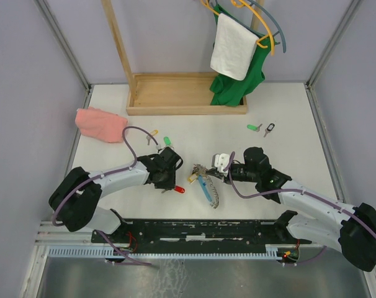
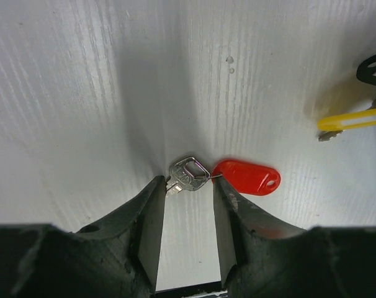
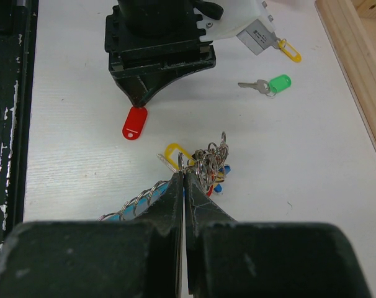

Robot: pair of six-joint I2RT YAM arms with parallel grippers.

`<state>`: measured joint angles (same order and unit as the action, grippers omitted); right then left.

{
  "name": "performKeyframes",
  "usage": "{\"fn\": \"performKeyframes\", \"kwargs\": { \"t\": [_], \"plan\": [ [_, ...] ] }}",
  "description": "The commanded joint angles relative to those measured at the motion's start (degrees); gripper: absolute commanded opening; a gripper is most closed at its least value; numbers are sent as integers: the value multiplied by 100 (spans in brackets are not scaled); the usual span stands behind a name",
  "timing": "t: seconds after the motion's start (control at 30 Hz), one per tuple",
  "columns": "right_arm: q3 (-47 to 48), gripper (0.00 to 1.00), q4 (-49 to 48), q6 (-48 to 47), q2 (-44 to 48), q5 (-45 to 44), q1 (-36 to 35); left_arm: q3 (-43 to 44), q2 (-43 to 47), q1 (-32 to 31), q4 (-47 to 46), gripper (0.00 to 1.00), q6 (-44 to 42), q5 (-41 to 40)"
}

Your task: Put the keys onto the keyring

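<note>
silver key (image 2: 188,172) with red oblong tag (image 2: 247,177) flat on table (image 2: 82,93), just left of keyring (image 3: 206,162). left hand (image 2: 188,184) fingers apart, straddling the key head. right hand (image 3: 183,177) fingers together, tips at keyring's wire rings. green-tagged key (image 3: 272,84) and yellow-tagged key (image 3: 290,51) lie beyond keyring, apart.

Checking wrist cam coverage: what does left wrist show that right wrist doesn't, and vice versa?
Left wrist only: the silver key lying between the left gripper's parted fingers, with its small ring joining the red tag. Right wrist only: the right gripper shut on the keyring, a green-tagged key, and the left gripper's outside. Both: the red tag and the white table.
</note>
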<state>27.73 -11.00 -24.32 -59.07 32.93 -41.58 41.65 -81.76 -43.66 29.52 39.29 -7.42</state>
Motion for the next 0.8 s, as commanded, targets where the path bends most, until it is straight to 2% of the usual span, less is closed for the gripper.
{"fn": "performKeyframes", "kwargs": {
  "t": [0.0,0.23,0.37,0.6,0.77],
  "plan": [
    [101,1,-341,-55,168,26,-28,84,-196,-92,-358,41,571,-176],
    [93,1,-350,-54,155,31,-26,136,-391,-106,-566,31,1126,-617],
    [94,1,-358,-51,146,15,-28,210,-547,-102,-883,26,1505,-576],
    [90,1,-350,-70,145,-13,-30,-113,-182,-264,-790,26,1920,-464],
    [93,1,-319,-90,176,-49,-32,-276,95,-574,-841,31,2154,-167]
  ]
}}
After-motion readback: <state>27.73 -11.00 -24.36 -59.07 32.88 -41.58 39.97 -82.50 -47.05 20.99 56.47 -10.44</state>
